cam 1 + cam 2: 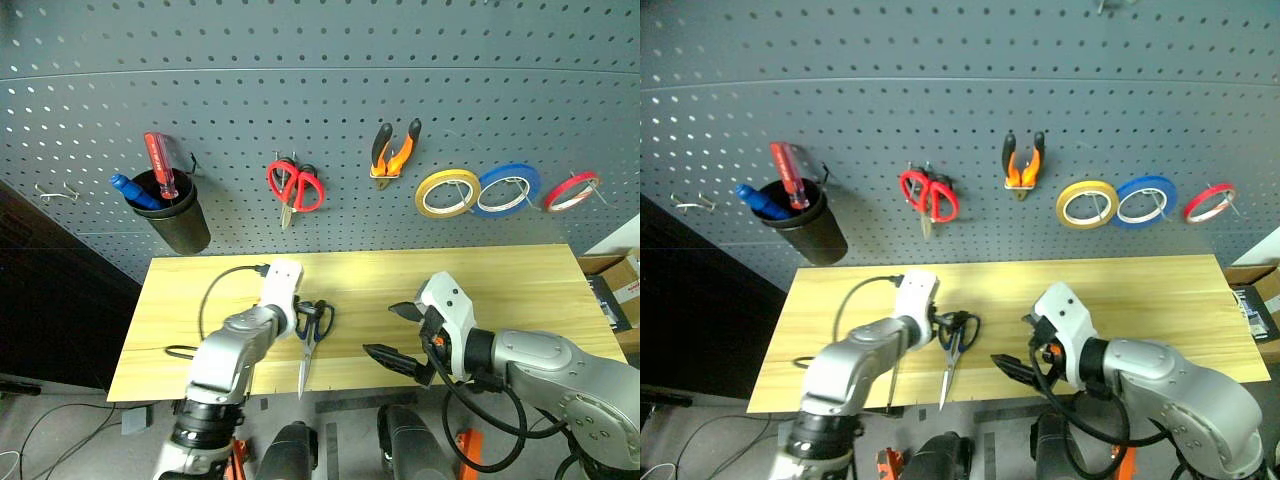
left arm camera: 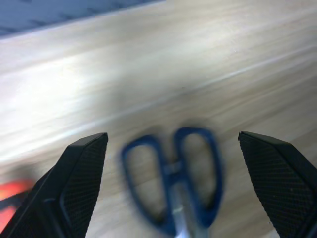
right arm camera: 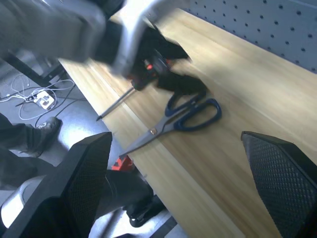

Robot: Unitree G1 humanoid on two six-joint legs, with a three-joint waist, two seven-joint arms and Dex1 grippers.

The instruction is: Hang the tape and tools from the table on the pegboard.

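Hovering just over the blue-handled scissors (image 1: 310, 335) on the counter (image 1: 520, 285), the left gripper (image 2: 171, 188) is standing with its fingers spread wide and holding nothing. The right gripper (image 1: 400, 335) is waiting nearby, also spread and empty. Pliers (image 1: 394, 152) and red tape (image 1: 571, 191) are already hanging on the pegboard (image 1: 330, 70). A screwdriver (image 3: 130, 91) is lying beside the scissors, so those two are left. Next, closing on the scissor handles looks called for, then lifting them toward a free hook.
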